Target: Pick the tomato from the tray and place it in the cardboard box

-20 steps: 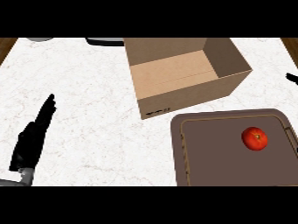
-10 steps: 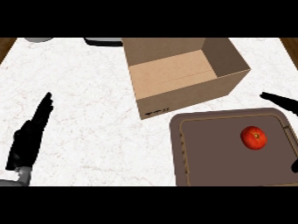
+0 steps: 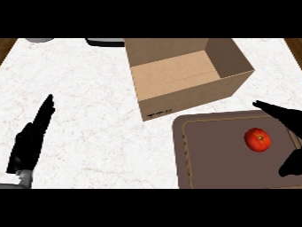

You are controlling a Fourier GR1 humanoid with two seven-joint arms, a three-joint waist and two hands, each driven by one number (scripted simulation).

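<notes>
Marble counter point(image 3: 101, 111): tomato point(image 3: 257, 139) on tray point(image 3: 209, 155).

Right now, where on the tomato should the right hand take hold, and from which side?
Probably across the tomato's round middle, coming from its right. It sits alone on the tray's flat floor, and the open right hand already flanks it there, fingers above, thumb below.

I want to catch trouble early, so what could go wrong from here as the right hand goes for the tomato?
1. The tomato is round and lies loose on the flat tray; the open right hand, coming from the tray's right side, could nudge it so that it rolls away before the fingers close.
2. The cardboard box stands close behind the tray, so a low carry might clip its near wall.
</notes>
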